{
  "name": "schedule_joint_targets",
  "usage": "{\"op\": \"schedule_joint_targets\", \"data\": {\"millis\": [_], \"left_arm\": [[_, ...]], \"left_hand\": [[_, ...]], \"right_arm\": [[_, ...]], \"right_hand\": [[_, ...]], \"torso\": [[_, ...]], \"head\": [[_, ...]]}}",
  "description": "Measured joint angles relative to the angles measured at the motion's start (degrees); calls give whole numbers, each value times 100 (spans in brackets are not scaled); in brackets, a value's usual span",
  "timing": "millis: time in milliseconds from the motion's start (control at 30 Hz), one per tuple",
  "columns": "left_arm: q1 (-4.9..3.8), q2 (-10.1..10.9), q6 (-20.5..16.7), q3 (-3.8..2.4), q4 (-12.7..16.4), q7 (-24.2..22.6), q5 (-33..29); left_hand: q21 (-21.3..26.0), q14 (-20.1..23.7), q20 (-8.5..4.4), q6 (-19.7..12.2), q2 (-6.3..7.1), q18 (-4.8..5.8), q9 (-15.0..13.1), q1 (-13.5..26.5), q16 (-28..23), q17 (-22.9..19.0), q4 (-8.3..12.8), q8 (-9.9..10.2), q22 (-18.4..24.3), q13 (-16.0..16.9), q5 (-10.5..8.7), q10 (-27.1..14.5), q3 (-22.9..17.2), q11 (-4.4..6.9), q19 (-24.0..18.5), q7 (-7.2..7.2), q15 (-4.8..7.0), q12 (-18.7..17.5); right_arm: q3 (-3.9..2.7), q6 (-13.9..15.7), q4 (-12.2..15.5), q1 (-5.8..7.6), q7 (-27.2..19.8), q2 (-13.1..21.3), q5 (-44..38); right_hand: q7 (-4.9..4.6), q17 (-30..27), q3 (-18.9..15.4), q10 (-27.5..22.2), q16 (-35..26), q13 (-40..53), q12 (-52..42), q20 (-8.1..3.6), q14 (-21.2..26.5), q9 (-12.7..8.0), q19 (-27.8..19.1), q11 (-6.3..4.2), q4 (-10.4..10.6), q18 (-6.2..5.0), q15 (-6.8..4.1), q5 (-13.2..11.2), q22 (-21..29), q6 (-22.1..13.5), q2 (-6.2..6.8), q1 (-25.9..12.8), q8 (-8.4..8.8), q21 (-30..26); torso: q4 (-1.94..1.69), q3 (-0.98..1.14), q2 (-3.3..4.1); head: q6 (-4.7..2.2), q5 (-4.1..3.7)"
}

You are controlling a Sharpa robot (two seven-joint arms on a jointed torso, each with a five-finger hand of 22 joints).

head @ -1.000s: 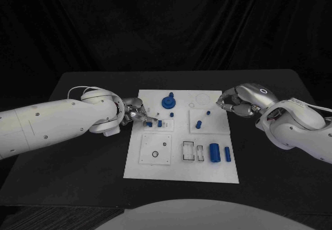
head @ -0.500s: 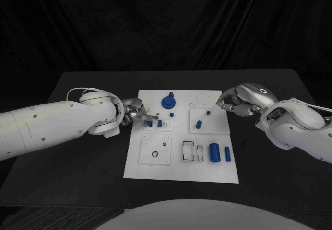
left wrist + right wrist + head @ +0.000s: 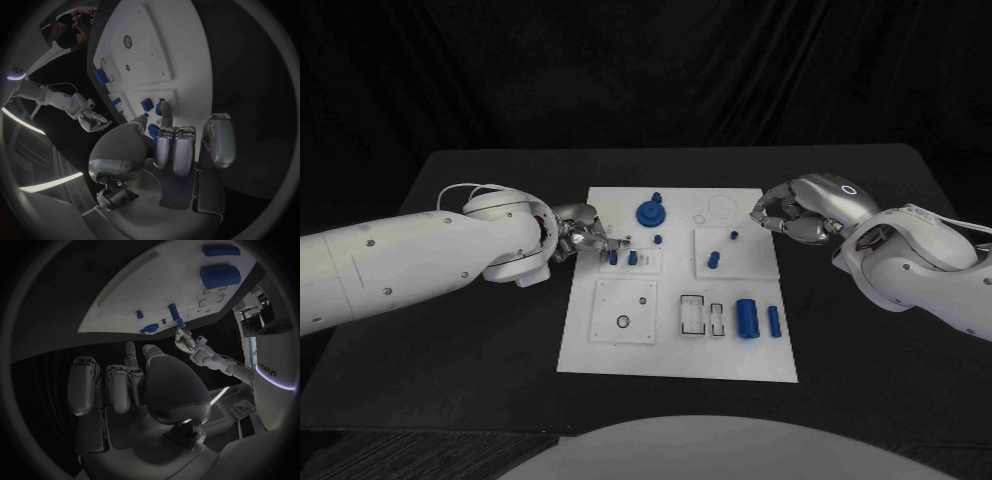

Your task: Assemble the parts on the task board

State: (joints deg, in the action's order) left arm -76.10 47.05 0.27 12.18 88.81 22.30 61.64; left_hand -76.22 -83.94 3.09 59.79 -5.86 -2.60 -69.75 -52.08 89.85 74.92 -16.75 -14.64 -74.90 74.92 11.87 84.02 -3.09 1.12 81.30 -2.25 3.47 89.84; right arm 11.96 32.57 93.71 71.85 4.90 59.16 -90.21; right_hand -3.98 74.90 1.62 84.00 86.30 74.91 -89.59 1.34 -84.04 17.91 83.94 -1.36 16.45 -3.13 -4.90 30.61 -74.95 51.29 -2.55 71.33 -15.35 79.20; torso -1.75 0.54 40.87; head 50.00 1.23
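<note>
The white task board (image 3: 678,345) lies in the middle of the black table. My left hand (image 3: 587,237) is at the board's left edge, fingers curled in. Its thumb and a finger are shut above a small blue peg (image 3: 613,257) (image 3: 154,131) that stands on the board, beside a second peg (image 3: 633,257). My right hand (image 3: 790,212) hovers at the board's upper right corner, fingers curled with nothing in them. A blue gear-like part (image 3: 651,212) stands near the top. Two more pegs (image 3: 714,260) stand on the right plate. Two blue cylinders (image 3: 749,318) lie lower right.
A square plate with a small black ring (image 3: 622,321) sits at the board's lower left. Rectangular slots (image 3: 692,313) lie next to the cylinders. Bare black table (image 3: 473,350) surrounds the board on all sides.
My left arm has drawn back slightly to the left. The hand stays above the peg. The right arm has not moved.
</note>
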Motion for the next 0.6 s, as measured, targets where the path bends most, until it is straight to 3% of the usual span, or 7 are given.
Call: {"op": "schedule_joint_targets", "data": {"millis": [300,367,433,600], "left_arm": [[0,17,40,0,-16,70,0],[0,24,42,0,-16,81,0],[0,32,40,0,-12,83,0],[-1,61,-26,0,38,58,0]], "left_hand": [[0,0,-20,0,-80,0,-78,-104,0,0,0,-84,-4,0,325,0,0,0,20,0,0,0],[0,0,-20,-23,-43,1,-145,-327,0,0,3,-149,-4,0,597,0,-3,0,20,22,0,0],[0,0,-20,-52,0,1,-184,-493,0,0,38,-155,-4,0,740,2,-38,41,20,52,0,0],[0,0,-20,-56,23,0,-196,-523,0,0,23,-155,-4,0,781,2,-57,41,20,48,0,0]], "right_arm": [[-1,1,-1,0,0,-2,0],[-2,1,-1,0,0,-1,0],[-2,1,-1,0,0,2,0],[-2,1,11,0,0,23,0]], "right_hand": [[0,0,6,0,0,0,0,0,0,0,0,0,6,0,0,0,1,0,0,0,0,0],[0,0,6,0,0,0,0,0,0,0,0,0,6,0,0,-1,1,0,0,0,0,0],[0,0,6,0,0,0,0,0,0,0,0,0,6,0,0,-1,1,0,0,0,0,0],[0,0,6,0,0,0,0,0,0,0,0,0,6,0,0,-1,1,0,0,0,0,0]], "torso": [[5,-1,-4],[5,-3,-5],[5,-3,-5],[4,-3,-5]], "head": [[0,12],[0,13],[0,18],[0,36]]}}
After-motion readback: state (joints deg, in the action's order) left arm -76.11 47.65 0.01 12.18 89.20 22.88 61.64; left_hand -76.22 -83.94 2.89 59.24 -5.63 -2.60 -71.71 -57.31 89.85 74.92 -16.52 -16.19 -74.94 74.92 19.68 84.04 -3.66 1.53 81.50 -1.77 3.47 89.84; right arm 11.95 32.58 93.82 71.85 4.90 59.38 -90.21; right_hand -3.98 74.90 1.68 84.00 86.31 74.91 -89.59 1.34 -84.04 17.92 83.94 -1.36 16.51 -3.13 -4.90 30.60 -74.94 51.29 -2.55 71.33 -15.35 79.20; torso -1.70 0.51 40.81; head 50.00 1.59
